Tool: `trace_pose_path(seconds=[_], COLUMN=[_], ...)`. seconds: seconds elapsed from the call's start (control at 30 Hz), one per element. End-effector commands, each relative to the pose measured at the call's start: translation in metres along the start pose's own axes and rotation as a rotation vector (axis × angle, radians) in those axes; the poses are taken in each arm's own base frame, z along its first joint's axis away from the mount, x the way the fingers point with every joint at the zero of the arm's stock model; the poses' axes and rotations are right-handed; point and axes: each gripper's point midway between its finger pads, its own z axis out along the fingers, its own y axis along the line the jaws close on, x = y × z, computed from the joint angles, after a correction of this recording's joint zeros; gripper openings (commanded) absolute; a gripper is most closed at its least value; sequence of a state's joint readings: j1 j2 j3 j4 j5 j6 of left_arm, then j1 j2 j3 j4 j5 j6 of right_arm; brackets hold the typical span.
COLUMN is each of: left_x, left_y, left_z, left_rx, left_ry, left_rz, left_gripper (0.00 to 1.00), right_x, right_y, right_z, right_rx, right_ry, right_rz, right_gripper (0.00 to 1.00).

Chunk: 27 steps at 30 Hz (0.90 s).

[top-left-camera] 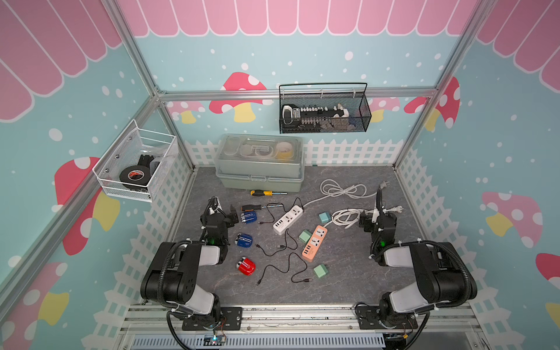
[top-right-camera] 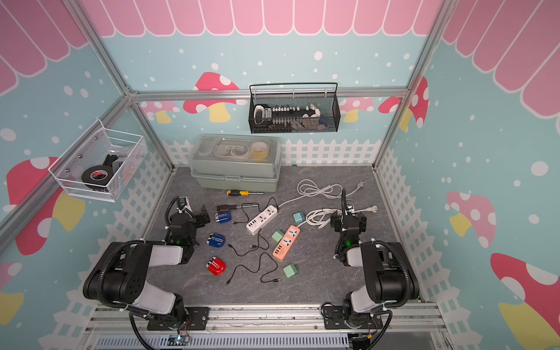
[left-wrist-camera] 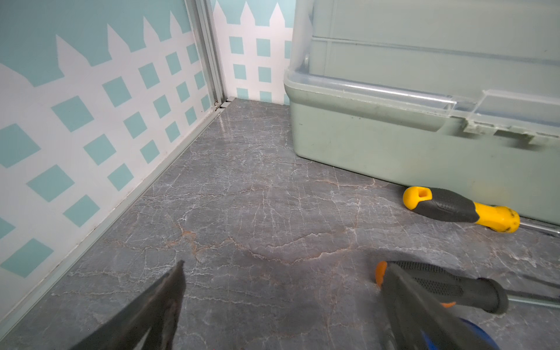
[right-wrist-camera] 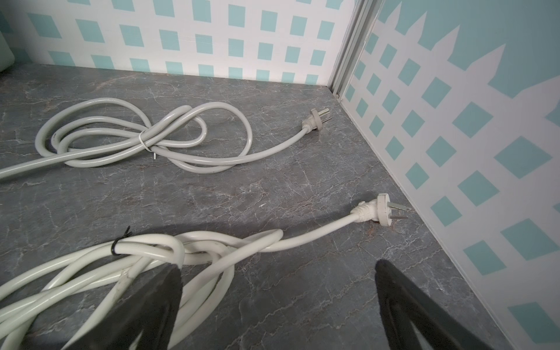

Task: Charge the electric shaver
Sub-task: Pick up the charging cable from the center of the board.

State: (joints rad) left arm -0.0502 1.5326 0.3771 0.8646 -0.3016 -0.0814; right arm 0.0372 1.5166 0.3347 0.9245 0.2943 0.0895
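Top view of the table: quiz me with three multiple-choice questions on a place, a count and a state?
1. Where is the yellow-handled screwdriver? A) just before the green toolbox B) at the near front edge C) inside the toolbox
2. How many power strips lie there? A) one B) two C) four
3. The left gripper and right gripper are: A) open, empty B) shut C) each gripping a tool
Answers: 1 A, it lies along the toolbox's front; 2 B, white power strip and orange power strip; 3 A, jaws spread, gripping nothing.
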Motion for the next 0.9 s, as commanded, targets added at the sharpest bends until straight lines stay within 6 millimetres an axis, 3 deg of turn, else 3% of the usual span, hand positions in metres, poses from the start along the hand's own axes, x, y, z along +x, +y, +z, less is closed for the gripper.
trace_pose_path(seconds=[0.0,0.1,0.17,0.23,0.27,0.3,0.33,0.37,0.4,0.47,0.53,0.6,0.67,0.77,0.87], left_x=[-0.010,-0.030,-0.066,-0.113,-0.125,-0.135,-0.143,-0.140,-0.136,-0.133,-0.135,-0.133,-0.118,-0.081,-0.051], left_y=[-0.004,-0.002,-0.012,-0.017,-0.026,-0.027,-0.009,0.011,0.016,-0.006,-0.036,-0.082,-0.128,-0.196,-0.244], left_z=[0.001,-0.012,-0.031,-0.045,-0.048,-0.053,-0.057,-0.057,-0.051,-0.035,-0.039,-0.053,-0.073,-0.106,-0.122], left_rx=[0.014,-0.050,-0.112,-0.139,-0.083,-0.073,-0.175,-0.276,-0.261,-0.104,-0.033,0.106,0.241,0.438,0.595], left_ry=[-0.029,-0.060,-0.086,-0.131,-0.066,-0.001,0.014,0.017,0.060,0.165,0.226,0.297,0.373,0.489,0.590], left_rz=[0.003,0.039,0.089,-0.013,-0.044,-0.102,-0.259,-0.442,-0.552,-0.637,-0.600,-0.513,-0.419,-0.267,-0.107], left_gripper=[0.99,0.99,0.99,0.99,0.99,0.99,0.99,0.99,0.99,0.93,0.86,0.75,0.66,0.62,0.55], right_x=[-0.007,-0.027,-0.064,-0.113,-0.131,-0.131,-0.130,-0.131,-0.134,-0.140,-0.132,-0.123,-0.107,-0.077,-0.073], right_y=[0.000,0.001,-0.009,-0.023,-0.029,-0.033,-0.033,-0.031,-0.018,0.010,0.021,0.046,0.075,0.104,0.129], right_z=[0.003,-0.003,-0.013,-0.027,-0.033,-0.038,-0.043,-0.042,-0.036,-0.032,-0.039,-0.050,-0.065,-0.090,-0.114], right_rx=[-0.004,-0.008,0.031,0.064,0.077,0.096,0.103,0.101,0.029,-0.089,-0.032,-0.077,-0.180,-0.298,-0.462], right_ry=[-0.022,-0.029,-0.010,-0.073,-0.065,0.003,0.076,0.097,0.106,0.192,0.328,0.425,0.524,0.649,0.626], right_rz=[-0.017,-0.035,0.001,0.218,0.400,0.551,0.650,0.680,0.659,0.560,0.444,0.302,0.219,0.209,0.198], right_gripper=[0.99,0.99,0.99,0.99,0.99,0.99,0.99,0.99,0.99,0.99,0.98,0.98,0.99,0.98,0.93])
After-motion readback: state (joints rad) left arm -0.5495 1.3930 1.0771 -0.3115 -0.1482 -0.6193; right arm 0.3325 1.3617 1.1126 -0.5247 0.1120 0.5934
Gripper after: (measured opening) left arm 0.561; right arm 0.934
